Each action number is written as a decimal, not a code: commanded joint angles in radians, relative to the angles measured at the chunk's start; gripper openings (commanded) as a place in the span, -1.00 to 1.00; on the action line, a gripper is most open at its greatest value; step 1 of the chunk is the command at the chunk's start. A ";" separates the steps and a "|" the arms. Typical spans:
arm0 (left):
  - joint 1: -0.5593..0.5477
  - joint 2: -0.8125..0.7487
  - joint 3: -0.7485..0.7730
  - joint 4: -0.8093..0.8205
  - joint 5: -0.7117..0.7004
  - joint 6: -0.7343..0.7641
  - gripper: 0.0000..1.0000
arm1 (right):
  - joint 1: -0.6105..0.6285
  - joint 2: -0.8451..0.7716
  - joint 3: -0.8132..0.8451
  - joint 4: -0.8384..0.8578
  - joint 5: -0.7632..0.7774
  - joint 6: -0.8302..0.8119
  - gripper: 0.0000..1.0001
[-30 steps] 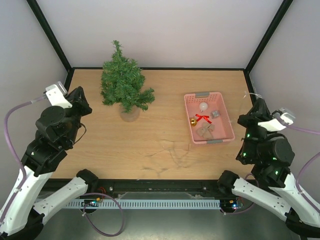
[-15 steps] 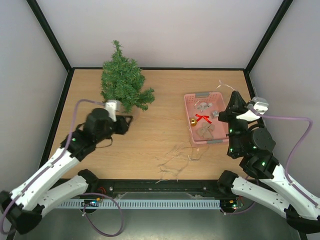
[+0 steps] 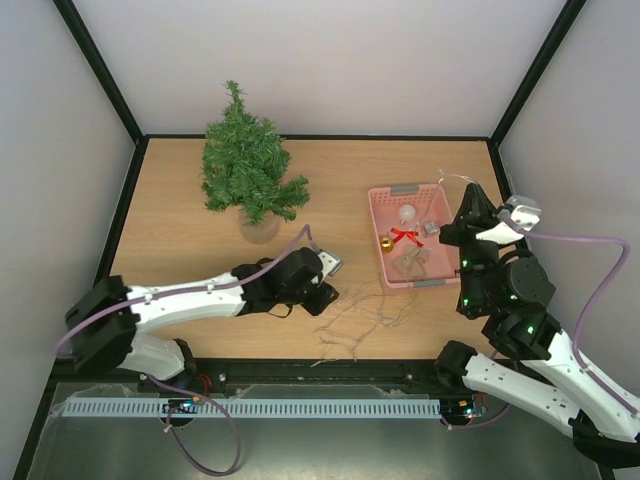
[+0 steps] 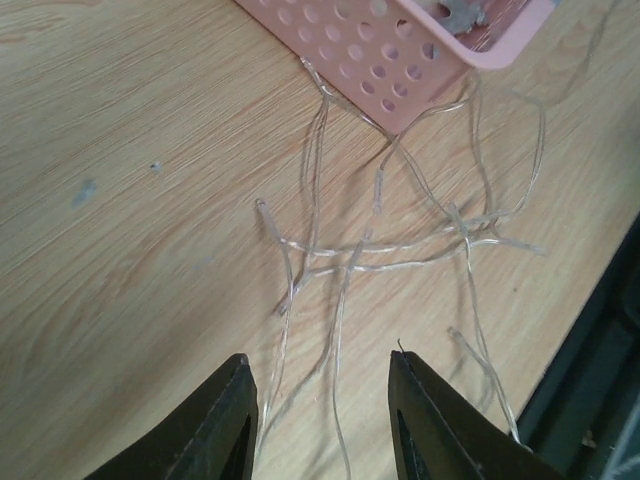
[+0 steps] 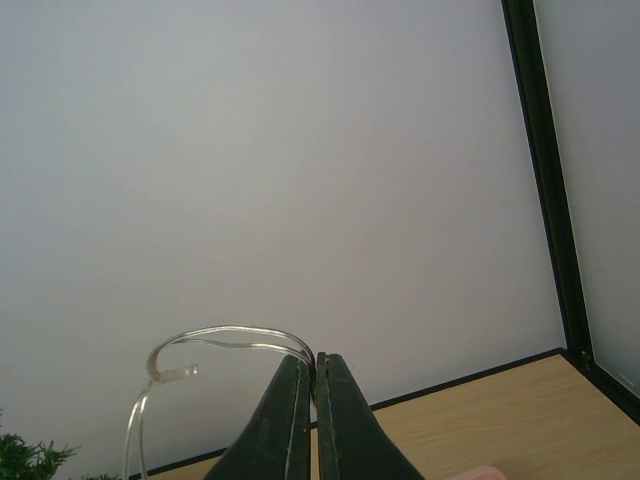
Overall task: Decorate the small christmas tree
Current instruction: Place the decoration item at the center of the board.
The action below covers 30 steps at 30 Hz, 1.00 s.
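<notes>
Green and bushy, the small christmas tree (image 3: 245,170) stands upright on its pale base at the far left of the table (image 3: 180,230), close to the back wall, with nothing hung on it yet. Bare wood lies between it and everything else, so there is free room to carry something across.

What I'd expect to go on it first is the clear light string (image 4: 400,240), a loose tangle on the wood near the front edge, with some strands running up against the corner of the pink basket (image 3: 374,215).

The left gripper (image 4: 320,365) hangs low over the near end of that tangle, fingers spread with nothing between them. A couple of strands run lengthwise straight out from the gap. From this gripper the tree lies away to the far left, and the left arm is clearly the nearer one to it.

The right gripper (image 5: 315,360) is raised beside the basket's far right corner, its fingers pressed together on a loop of clear wire, apparently one end of the same string.

The risks I see are strands catching on the basket corner, and the table's front edge being so close to the tangle.
</notes>
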 commanded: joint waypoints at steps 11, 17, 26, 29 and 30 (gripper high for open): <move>-0.043 0.350 0.204 0.163 0.109 0.187 -0.26 | 0.004 -0.064 -0.003 -0.020 0.000 -0.002 -0.97; -0.043 0.449 0.259 0.136 0.082 0.207 -0.30 | 0.004 -0.071 -0.005 -0.016 -0.005 -0.008 -0.97; -0.043 0.506 0.254 0.146 0.051 0.210 -0.32 | 0.004 -0.089 -0.012 -0.015 -0.007 -0.013 -0.97; -0.043 0.514 0.247 0.160 0.050 0.211 -0.33 | 0.004 -0.089 -0.012 -0.014 -0.007 -0.015 -0.97; -0.044 0.517 0.247 0.163 0.049 0.212 -0.35 | 0.004 -0.089 -0.012 -0.013 -0.008 -0.014 -0.97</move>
